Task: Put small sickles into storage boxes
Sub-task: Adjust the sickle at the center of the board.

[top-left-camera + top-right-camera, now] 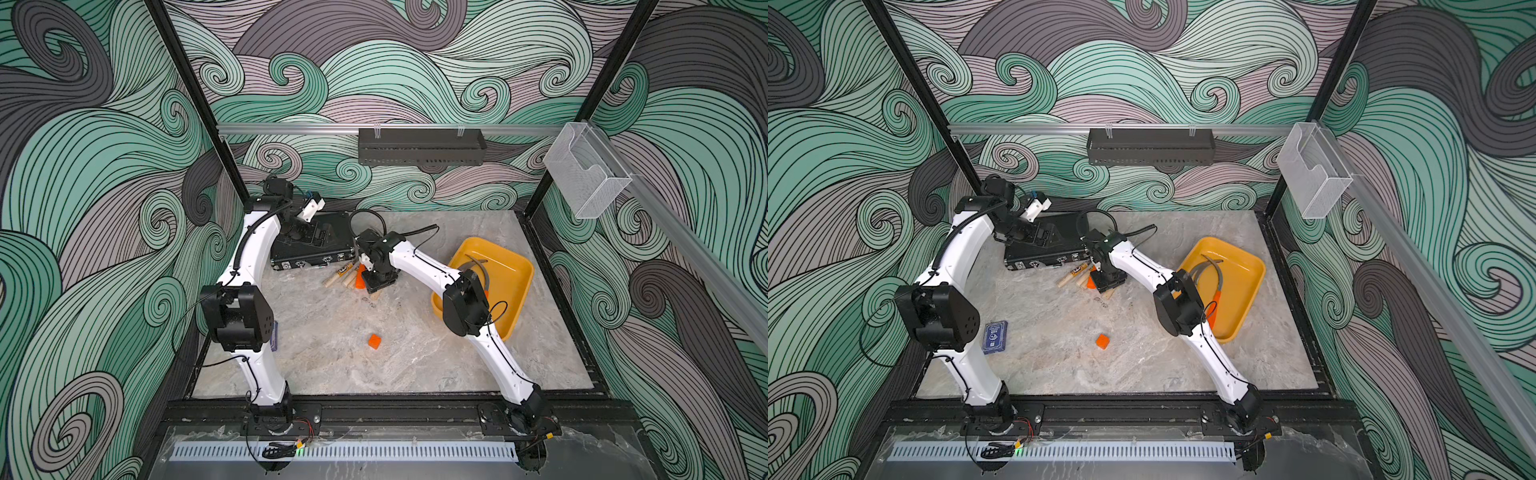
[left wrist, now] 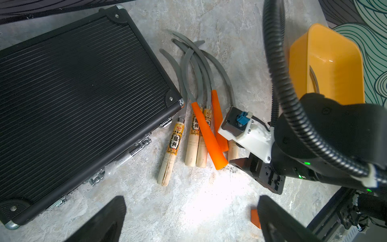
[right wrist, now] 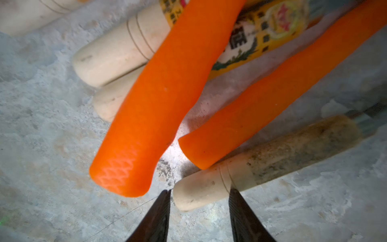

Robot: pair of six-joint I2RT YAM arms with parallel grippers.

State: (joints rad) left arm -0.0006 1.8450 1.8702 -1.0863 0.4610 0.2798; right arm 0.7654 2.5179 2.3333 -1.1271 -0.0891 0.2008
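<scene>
Small sickles (image 2: 201, 117): heap on bench (image 2: 188, 199) beside black case (image 2: 83, 94); others in yellow tray (image 1: 1246, 266). Probably light, stiff, sharp-bladed; take by handle butt. Right end effector (image 3: 199, 192) straddles worn wooden handle (image 3: 272, 159), grip uncertain. Left end effector (image 2: 188, 220) released.

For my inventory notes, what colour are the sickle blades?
The sickle blades are dark grey, clearest in the left wrist view.

The enclosure walls (image 1: 374, 62) carry a printed pattern of green, mauve and dark-grey waves, framed by black corner posts (image 1: 183, 95). A black perforated shelf (image 1: 422, 147) hangs from the silver rail (image 1: 291, 129) across the back wall; a white wire-mesh bin (image 1: 586, 170) is mounted on the side rail (image 1: 685, 245). The work surface (image 1: 415, 353) is a grey marble-look slab, evenly lit, with a slotted duct (image 1: 345, 451) beyond its front edge.
</scene>
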